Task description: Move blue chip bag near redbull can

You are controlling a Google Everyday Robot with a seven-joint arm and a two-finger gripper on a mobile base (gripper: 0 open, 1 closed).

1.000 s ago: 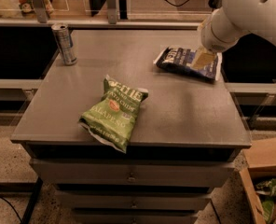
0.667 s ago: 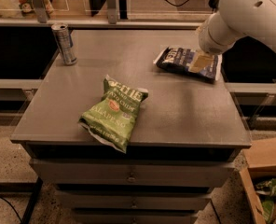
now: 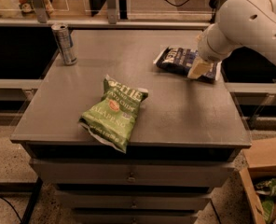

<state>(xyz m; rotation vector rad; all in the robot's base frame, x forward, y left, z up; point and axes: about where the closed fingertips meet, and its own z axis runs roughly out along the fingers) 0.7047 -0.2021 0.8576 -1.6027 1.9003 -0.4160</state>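
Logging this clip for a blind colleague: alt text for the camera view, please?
The robot's pincer is at the right end of the blue chip bag, on the far right of the grey cabinet top. The drink can stands at the far left corner; a green chip bag lies near the front edge.

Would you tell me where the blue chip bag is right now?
In the camera view, the blue chip bag lies far right on the table, the gripper at its right end, the redbull can far left.

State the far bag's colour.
Dark navy bag, white lettering; gripper at its right end; camera view.
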